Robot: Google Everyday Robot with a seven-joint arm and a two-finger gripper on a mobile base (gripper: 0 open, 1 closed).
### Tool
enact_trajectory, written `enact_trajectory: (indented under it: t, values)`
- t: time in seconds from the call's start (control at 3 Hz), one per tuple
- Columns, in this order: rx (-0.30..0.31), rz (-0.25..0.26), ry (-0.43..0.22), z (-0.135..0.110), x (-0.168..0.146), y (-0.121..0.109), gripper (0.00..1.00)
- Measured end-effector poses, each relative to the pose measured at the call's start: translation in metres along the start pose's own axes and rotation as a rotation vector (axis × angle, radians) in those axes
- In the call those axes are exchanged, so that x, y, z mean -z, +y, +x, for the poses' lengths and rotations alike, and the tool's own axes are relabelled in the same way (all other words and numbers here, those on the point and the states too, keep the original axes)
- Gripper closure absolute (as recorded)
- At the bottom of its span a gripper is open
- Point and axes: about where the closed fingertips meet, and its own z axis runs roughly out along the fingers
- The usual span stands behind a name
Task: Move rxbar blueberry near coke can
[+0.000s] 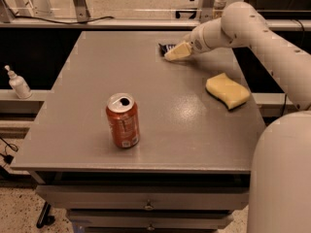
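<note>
Gripper sits at rxbar blueberry, 12 o'clock, hold unclear; carry seemingly not begun, coke can well apart at 7 o'clock

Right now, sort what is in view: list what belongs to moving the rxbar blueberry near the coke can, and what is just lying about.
Belongs to the job:
- rxbar blueberry, at the far edge of the table, partly hidden
- gripper, right at the bar
- coke can, upright near the front

Just lying about:
- yellow sponge, on the table
- white pump bottle, off the table
</note>
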Motion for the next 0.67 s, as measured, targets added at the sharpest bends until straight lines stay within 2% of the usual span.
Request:
enact_trajectory:
  t: [0.67]
  values:
    - [-0.017, -0.013, 0.008, 0.0073, 0.0028, 0.0044, 0.89]
